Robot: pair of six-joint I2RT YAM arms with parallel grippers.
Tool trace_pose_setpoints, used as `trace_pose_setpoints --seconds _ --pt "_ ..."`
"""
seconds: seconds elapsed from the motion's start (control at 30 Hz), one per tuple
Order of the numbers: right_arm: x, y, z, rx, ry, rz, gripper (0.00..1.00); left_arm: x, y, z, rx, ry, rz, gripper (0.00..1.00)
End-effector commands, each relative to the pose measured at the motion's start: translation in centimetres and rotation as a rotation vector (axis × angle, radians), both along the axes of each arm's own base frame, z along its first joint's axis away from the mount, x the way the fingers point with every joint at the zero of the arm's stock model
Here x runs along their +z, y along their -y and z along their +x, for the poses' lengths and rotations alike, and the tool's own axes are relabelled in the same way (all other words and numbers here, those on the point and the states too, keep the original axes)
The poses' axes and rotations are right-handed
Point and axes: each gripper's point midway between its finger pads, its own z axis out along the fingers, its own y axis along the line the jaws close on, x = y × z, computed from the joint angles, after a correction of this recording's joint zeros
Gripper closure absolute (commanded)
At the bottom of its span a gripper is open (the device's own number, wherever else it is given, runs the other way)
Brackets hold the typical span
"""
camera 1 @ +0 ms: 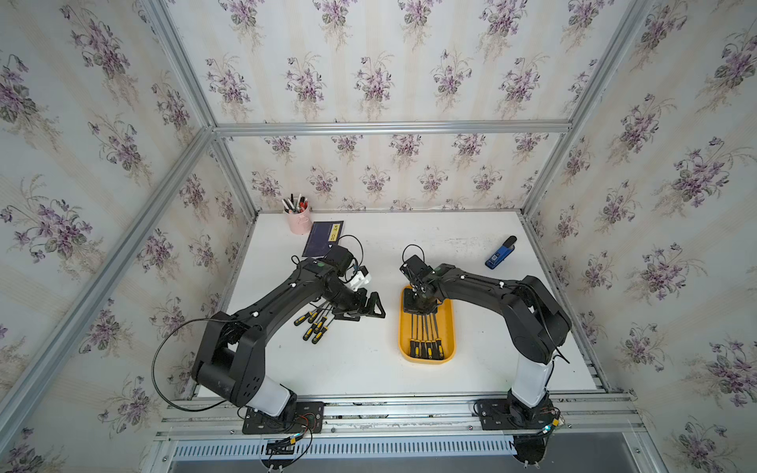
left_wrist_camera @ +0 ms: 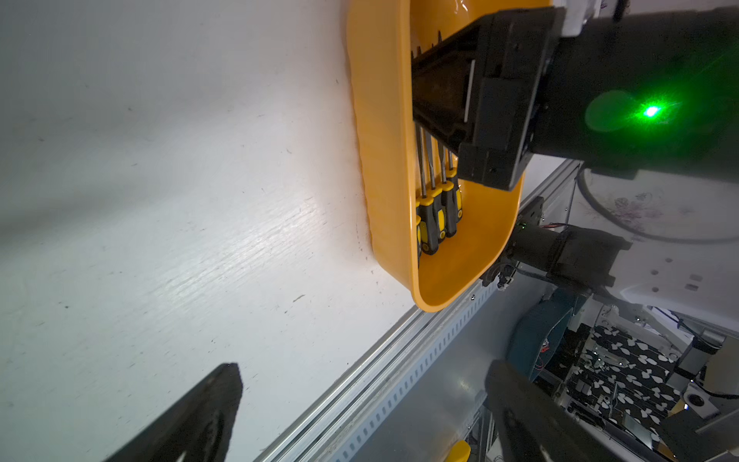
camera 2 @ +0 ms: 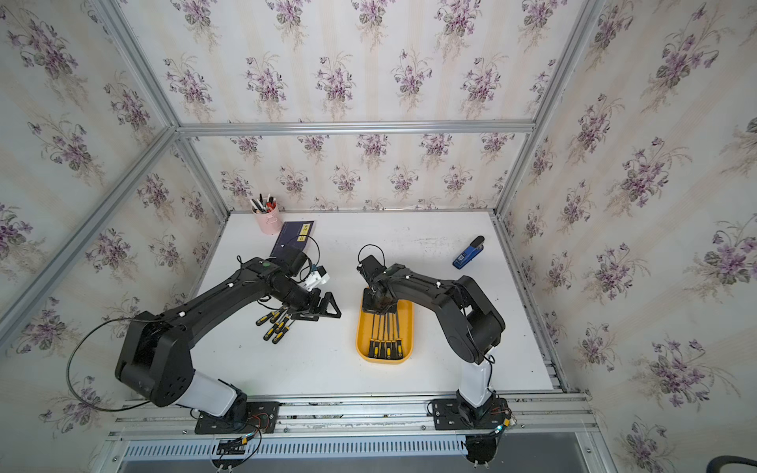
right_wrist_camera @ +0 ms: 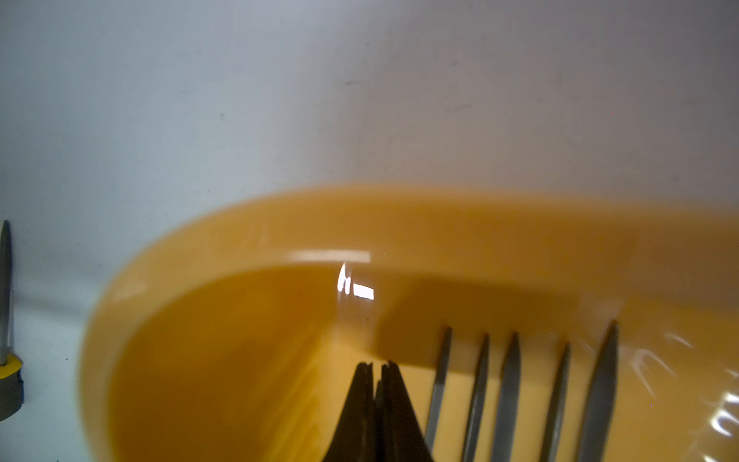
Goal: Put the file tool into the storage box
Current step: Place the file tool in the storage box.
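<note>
On the bench, in front of the right arm, the yellow tray is set lengthwise. A row of files is laid in it side by side, handles toward the arm bases, so that the length is used and a free strip is left along one side. The right pincer is lowered into the far end of the tray, with its jaws closed on the blade of the leftmost file in the row. A bundle of loose files lies on the bench, well apart from the tray. The left pincer is held spread wide and empty just beside that bundle, presumably so that the next file can be taken.
</note>
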Motion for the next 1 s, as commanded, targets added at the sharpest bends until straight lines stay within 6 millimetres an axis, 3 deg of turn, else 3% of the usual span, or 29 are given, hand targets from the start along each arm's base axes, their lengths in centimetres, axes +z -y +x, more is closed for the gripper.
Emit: trace_pose_setpoints --seconds 0.0,0.23,0.37,0.6,0.97 --pt "-0.4 0.2 0.0 -0.006 0.006 -0.017 1.0 -0.1 -0.1 0.0 -0.009 -0.001 -0.012 0.0" --pt "-0.9 0.1 -0.3 0.002 0.0 -0.018 0.99 -0.6 -0.4 0.1 -0.001 -0.007 -0.009 0.0" --pt "-0.9 0.2 -0.5 0.004 -0.003 -0.021 0.9 -1.0 -0.8 0.2 0.009 -0.013 -0.002 0.0" --pt "0.4 0.2 0.1 0.003 0.032 -0.023 0.79 -0.9 -1.0 0.5 0.018 -0.009 -0.001 0.0" --pt "3.2 0.9 0.5 -0.011 0.092 -0.031 0.77 -0.8 -1.6 0.6 0.032 -0.003 0.011 0.0"
